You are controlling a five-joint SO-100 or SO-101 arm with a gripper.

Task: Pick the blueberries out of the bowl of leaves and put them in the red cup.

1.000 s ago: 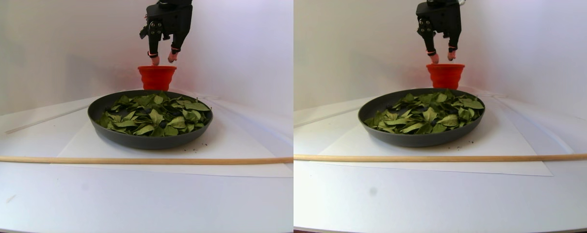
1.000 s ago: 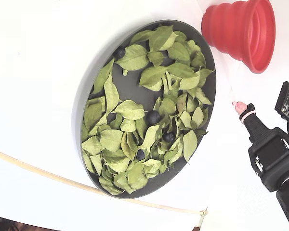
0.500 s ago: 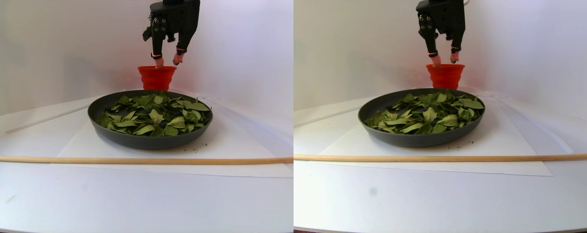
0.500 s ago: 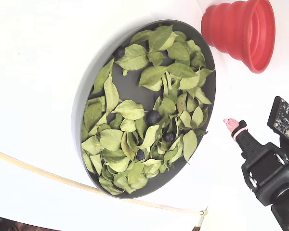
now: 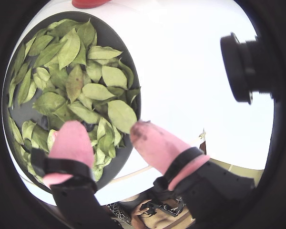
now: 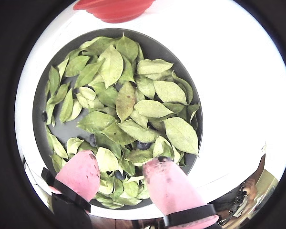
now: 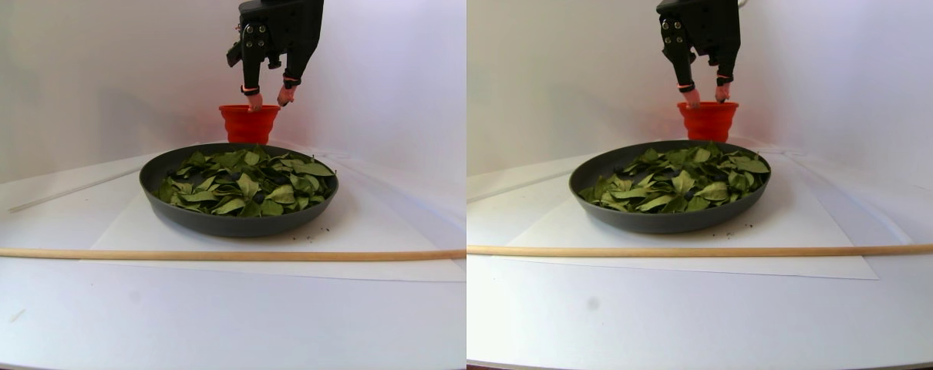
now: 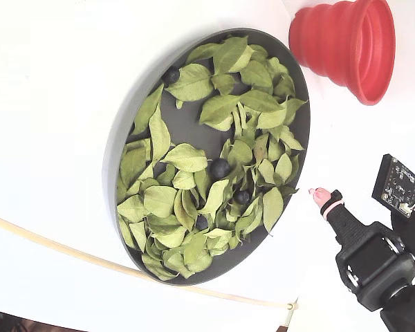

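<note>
Your blueberries [image 8: 220,168] lie scattered in the bowl [image 8: 119,149], half-tucked among the leaves [image 8: 187,158] that overlap them; one sits bare at the rim. The red cup [image 8: 346,45] stands upright just beyond the bowl. Your gripper [image 6: 121,174] hangs above the bowl's edge, pink fingertips [image 6: 81,174] spread apart, holding nothing. A wooden rod [image 7: 204,253] crosses the table in front.

- In both wrist views the red cup [image 6: 115,8] is cut off by the top edge; only part of its lower side shows.
- The leaves [image 8: 187,158] partly cover several blueberries [image 8: 220,168]; how many lie underneath cannot be told.
- In the fixed view, only one pink fingertip [image 8: 319,196] shows; the arm runs off the lower right corner.
- In the stereo pair view the blueberries are too small to make out.
</note>
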